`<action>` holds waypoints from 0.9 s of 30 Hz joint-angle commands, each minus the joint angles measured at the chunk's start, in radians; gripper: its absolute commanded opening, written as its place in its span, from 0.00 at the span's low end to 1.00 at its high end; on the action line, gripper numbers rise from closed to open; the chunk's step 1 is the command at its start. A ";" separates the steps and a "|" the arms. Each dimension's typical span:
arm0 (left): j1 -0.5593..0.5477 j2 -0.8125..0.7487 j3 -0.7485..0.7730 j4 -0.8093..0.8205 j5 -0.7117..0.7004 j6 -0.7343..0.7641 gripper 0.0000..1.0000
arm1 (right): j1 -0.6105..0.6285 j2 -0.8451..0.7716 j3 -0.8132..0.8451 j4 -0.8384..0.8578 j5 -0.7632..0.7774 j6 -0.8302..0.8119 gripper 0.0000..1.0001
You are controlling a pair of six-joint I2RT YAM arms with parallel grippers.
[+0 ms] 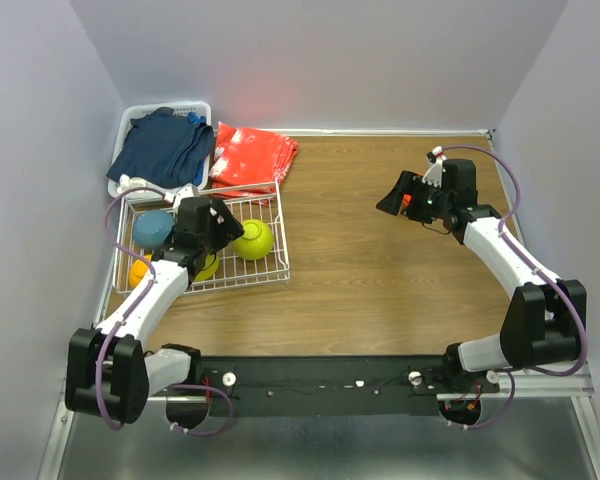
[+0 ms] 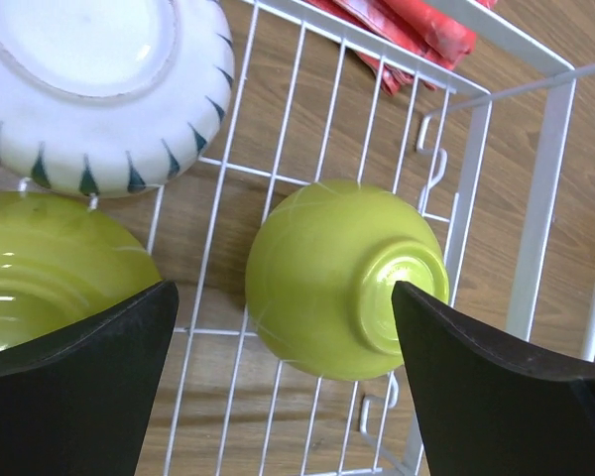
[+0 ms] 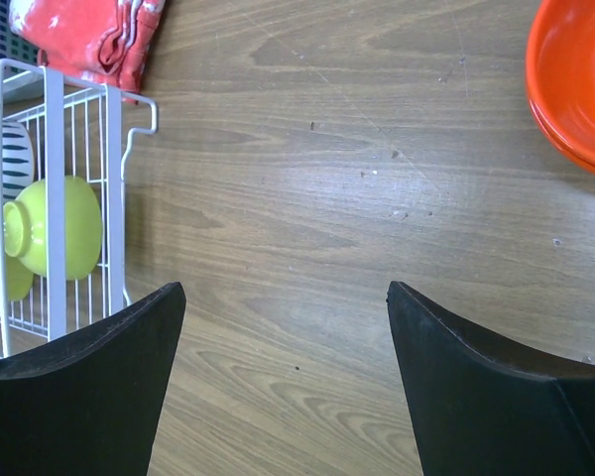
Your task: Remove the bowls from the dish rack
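Left wrist view shows the left claw (image 2: 283,293) spread wide over the rack (image 2: 456,223). A lime bowl (image 2: 327,283) lies between its two fingers, tipped so its foot ring faces the right finger. Nothing is gripped yet, and I cannot tell whether either finger touches the bowl. A second lime bowl (image 2: 50,263) sits right by the left finger, and a white bowl (image 2: 99,89) with dark markings rests further along the wires. The top view adds a blue bowl (image 1: 153,228) and a yellow-orange bowl (image 1: 138,271), both in the rack near its left side. The right claw (image 3: 283,297) hangs open and empty above the counter (image 3: 327,198). What looks like a stack of red-orange bowls (image 3: 575,79) sits on the counter nearby, well apart from the rack.

The likely next step is closing on the tipped lime bowl, and that is where trouble could start. The bowl is glossy, round and tilted, so a squeeze across its curved wall could make it slip out sideways. The left finger could catch the second lime bowl and shove or pinch it. A finger that goes too low could hook a wire and drag the rack along. The rack's side wall is also close on the right, and the bowl could knock against it on the way out.
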 commanded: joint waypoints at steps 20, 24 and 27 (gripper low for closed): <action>0.021 0.270 0.124 0.158 0.337 -0.077 0.96 | 0.004 -0.021 -0.030 0.040 -0.023 0.009 0.90; 0.021 0.274 0.112 0.146 0.326 -0.078 0.99 | 0.004 -0.020 -0.027 0.034 -0.021 0.006 0.90; 0.022 0.273 0.086 0.150 0.322 -0.080 0.99 | 0.004 -0.012 -0.025 0.034 -0.020 0.006 0.90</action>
